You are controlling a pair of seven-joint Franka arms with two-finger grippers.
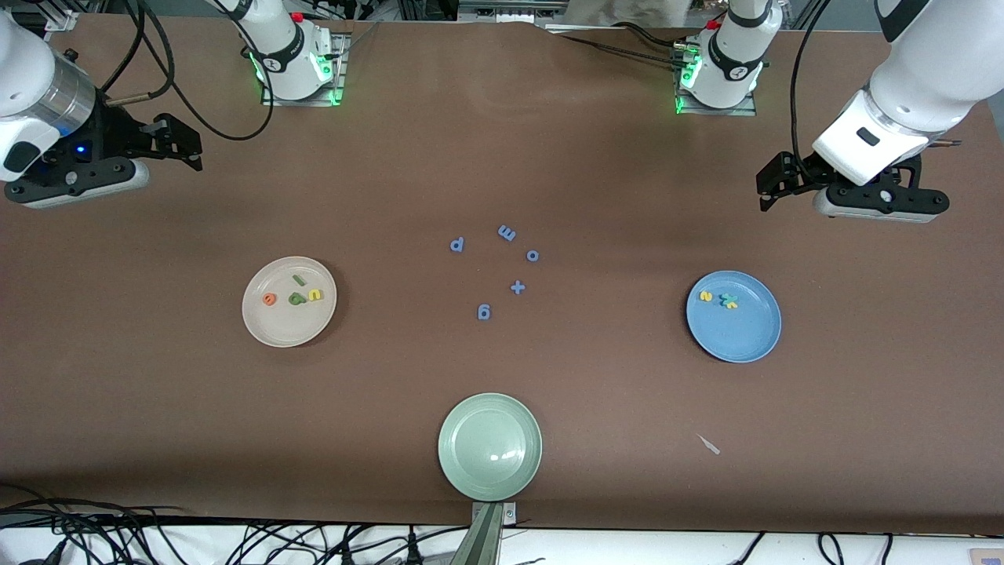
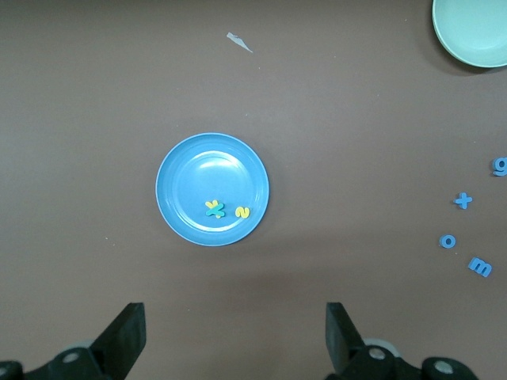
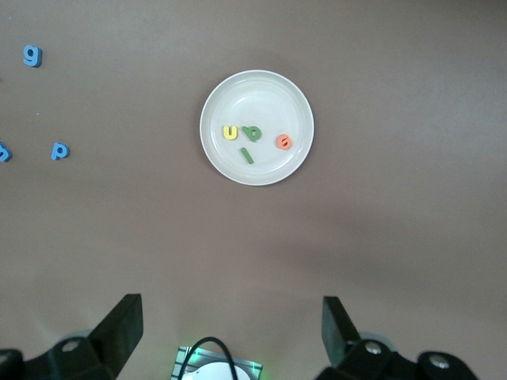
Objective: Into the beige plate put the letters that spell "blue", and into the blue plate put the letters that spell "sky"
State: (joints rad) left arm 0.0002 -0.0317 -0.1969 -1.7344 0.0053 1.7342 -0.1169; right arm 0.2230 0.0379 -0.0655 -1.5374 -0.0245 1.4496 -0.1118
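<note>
The left gripper [image 1: 773, 187] hangs with its fingers spread wide and nothing between them, up over bare table at the left arm's end, and the blue plate [image 1: 745, 337] lies nearer the front camera than the spot below it; the right gripper [image 1: 182, 145] is just as wide open and just as empty at the right arm's end, with the beige plate [image 1: 271, 329] likewise lower down the table from it; both arms look to be waiting. In the beige plate sit the orange e [image 1: 270, 299], dark green b [image 1: 296, 298], yellow u [image 1: 314, 295] and light green l [image 1: 298, 279], close together but apart; in the blue plate a yellow s [image 1: 706, 296] lies beside a yellow k [image 2: 211, 204] and teal y [image 2: 215, 211], which touch or overlap. I'd judge both words sorted, so no reach toward either plate seems called for; only the blue letters [image 1: 507, 232] stay on the table between the plates, and the green plate [image 1: 471, 471] holds nothing.
</note>
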